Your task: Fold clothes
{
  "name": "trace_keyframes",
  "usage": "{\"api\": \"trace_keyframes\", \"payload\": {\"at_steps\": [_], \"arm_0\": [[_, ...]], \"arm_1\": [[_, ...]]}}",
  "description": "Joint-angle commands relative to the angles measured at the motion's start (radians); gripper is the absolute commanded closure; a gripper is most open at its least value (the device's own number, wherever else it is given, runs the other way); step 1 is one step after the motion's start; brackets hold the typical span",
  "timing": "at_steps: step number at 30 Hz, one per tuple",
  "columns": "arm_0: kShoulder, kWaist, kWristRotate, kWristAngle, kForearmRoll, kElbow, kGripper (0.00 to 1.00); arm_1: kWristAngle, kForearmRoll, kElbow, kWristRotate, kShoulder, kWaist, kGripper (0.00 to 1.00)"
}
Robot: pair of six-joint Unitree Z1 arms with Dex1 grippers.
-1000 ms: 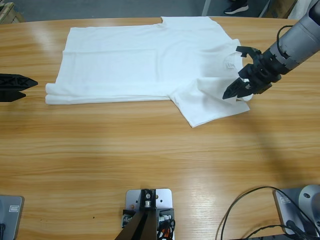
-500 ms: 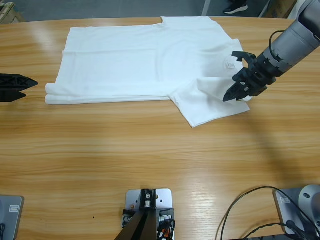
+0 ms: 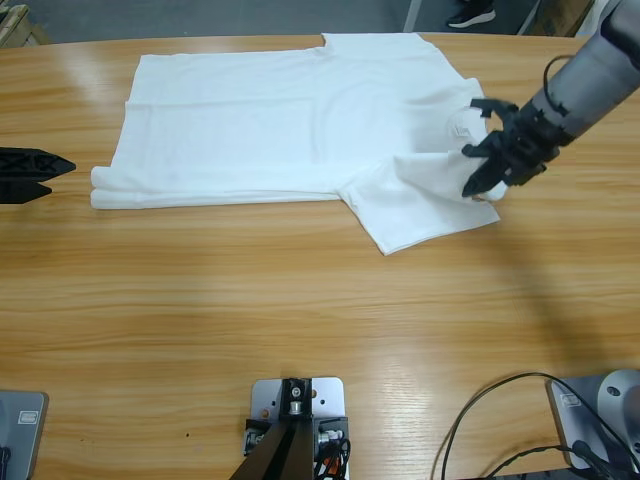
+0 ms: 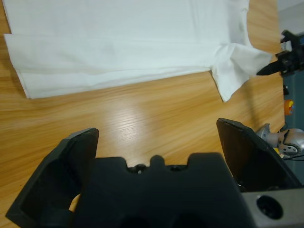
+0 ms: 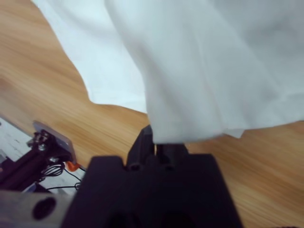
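Soft, limp white cotton T-shirt [image 3: 300, 120]: right end effector [image 3: 487, 170] pinches its 3 o'clock sleeve hem; left end effector [image 4: 156, 142] gapes empty.

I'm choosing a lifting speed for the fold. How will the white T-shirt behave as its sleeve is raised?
Probably floppy: in the right wrist view the T-shirt drapes loosely over the right gripper. It likely weighs little, since the raised sleeve barely disturbs the rest. It may slide on the smooth table.
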Motion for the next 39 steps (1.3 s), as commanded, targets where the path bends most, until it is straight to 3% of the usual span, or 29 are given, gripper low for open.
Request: {"api": "trace_keyframes", "payload": {"at_steps": [1,18,26,39], "arm_0": [[0.017,-0.009,0.010,-0.003,0.003,-0.002,0.032],[0.026,-0.009,0.011,-0.003,0.003,-0.003,0.032],[0.047,-0.009,0.009,0.012,0.004,-0.006,0.032],[0.208,0.034,-0.052,0.186,0.008,-0.043,0.039]], "arm_1": [[0.046,0.140,-0.179,-0.020,0.023,-0.023,1.000],[0.044,0.239,-0.385,-0.023,0.142,-0.090,1.000],[0.046,0.335,-0.583,-0.023,0.220,-0.105,1.000],[0.049,0.361,-0.618,-0.024,0.253,-0.105,1.000]]}}
